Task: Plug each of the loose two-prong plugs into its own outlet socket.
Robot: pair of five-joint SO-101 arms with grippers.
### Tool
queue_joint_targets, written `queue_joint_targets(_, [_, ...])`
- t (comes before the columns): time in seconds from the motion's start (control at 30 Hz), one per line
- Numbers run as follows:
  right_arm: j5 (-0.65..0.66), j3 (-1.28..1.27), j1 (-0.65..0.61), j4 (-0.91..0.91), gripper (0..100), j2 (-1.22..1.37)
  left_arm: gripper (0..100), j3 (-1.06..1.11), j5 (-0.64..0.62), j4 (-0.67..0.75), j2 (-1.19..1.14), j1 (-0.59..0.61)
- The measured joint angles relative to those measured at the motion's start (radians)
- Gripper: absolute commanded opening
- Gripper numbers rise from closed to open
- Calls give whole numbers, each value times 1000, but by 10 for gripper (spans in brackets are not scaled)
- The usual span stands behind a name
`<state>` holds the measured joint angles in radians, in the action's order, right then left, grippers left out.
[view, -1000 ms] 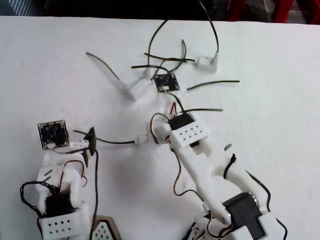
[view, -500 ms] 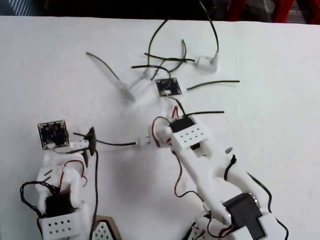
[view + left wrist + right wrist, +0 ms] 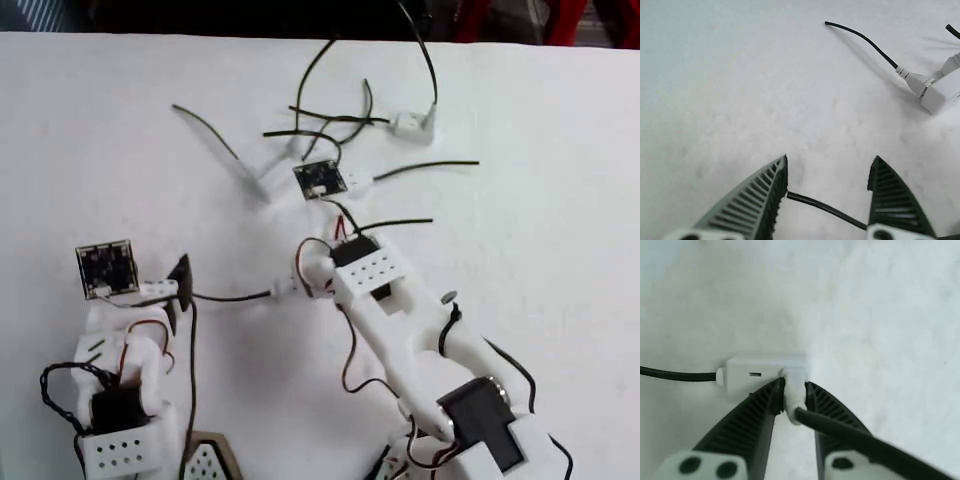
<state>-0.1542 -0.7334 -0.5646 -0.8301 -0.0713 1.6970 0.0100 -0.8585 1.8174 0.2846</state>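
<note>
On the white surface (image 3: 90, 150), the left end effector (image 3: 830, 159) sits with its jaws spread wide and a black cable (image 3: 820, 204) lying between them. Farther right, the right end effector (image 3: 794, 385) is pinched narrowly on a white two-prong plug (image 3: 794, 402). The plug touches an outlet socket (image 3: 757, 372), possibly partly seated. Another white connector (image 3: 410, 124) lies beyond, well apart.
</note>
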Motion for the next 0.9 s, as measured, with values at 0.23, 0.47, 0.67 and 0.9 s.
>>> queue_joint_targets(0.23, [9, 77, 55, 60, 17, 31, 260, 0, 0, 0, 0, 0])
queue_joint_targets(0.47, [8, 103, 190, 319, 25, 54, 260, 0, 0, 0, 0, 0])
queue_joint_targets(0.67, [8, 103, 218, 434, 221, 54, 260, 0, 0, 0, 0, 0])
queue_joint_targets(0.9, [-37, 77, 219, 437, 261, 40, 260, 0, 0, 0, 0, 0])
